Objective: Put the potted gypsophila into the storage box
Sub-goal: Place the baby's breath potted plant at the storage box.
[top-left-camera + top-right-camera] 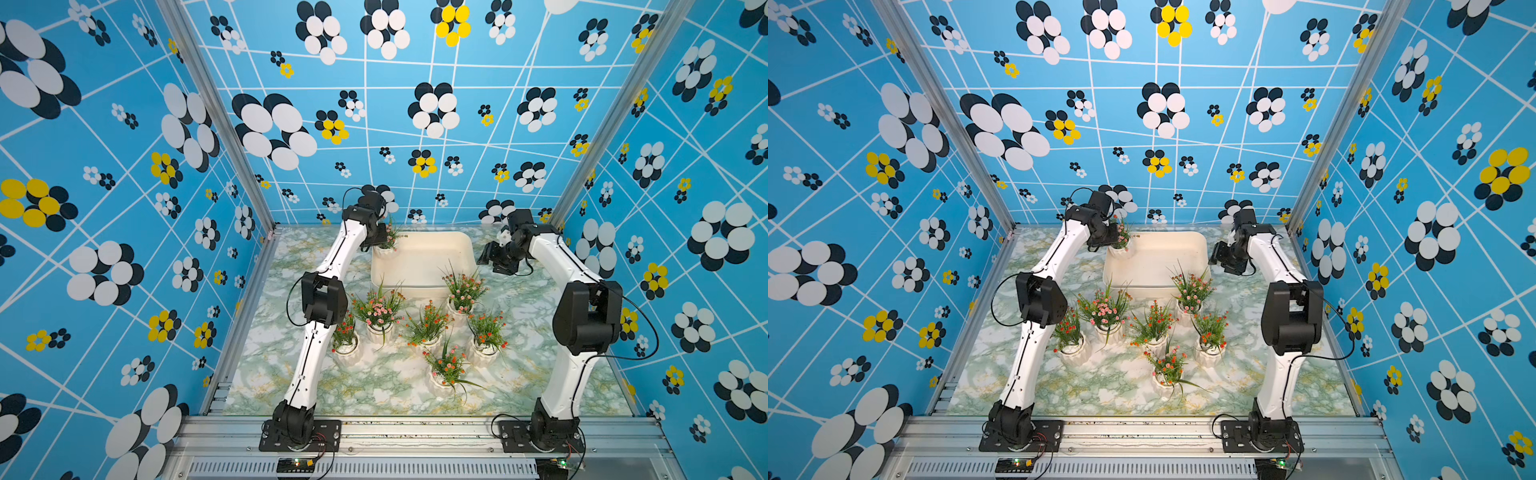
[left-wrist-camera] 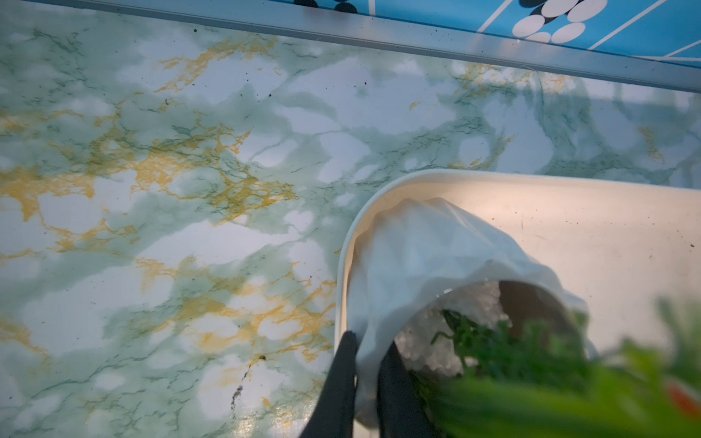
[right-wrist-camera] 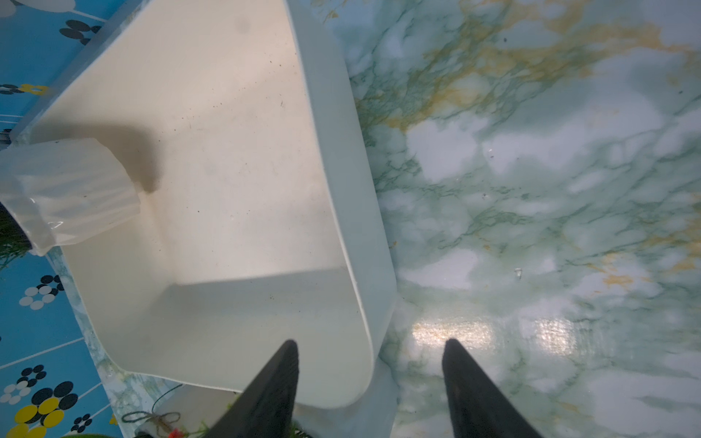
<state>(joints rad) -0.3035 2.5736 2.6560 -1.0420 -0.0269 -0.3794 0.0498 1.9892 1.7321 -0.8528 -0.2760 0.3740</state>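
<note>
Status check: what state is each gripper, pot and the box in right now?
Left gripper: shut on a pot's rim.
White ribbed pot of gypsophila: held tilted, inside the box's far corner.
Cream shallow plastic storage box: no other pot inside.
Six other potted gypsophila: upright on the marble table, outside the box.
Right gripper: open, empty.

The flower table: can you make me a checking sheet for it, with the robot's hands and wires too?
Surface: marble-look tabletop, shiny, with green and gold veins.
Job's things: storage box has one tilted pot in a corner; six pots stand on the table outside it.
Clutter: nothing seen.
Grippers: left gripper fingers shut on the tilted pot's rim; right gripper open, empty, over the box's edge.
Cables: black cables loop beside both arms' elbows and bases.
Surroundings: blue flower-print walls, metal frame.
</note>
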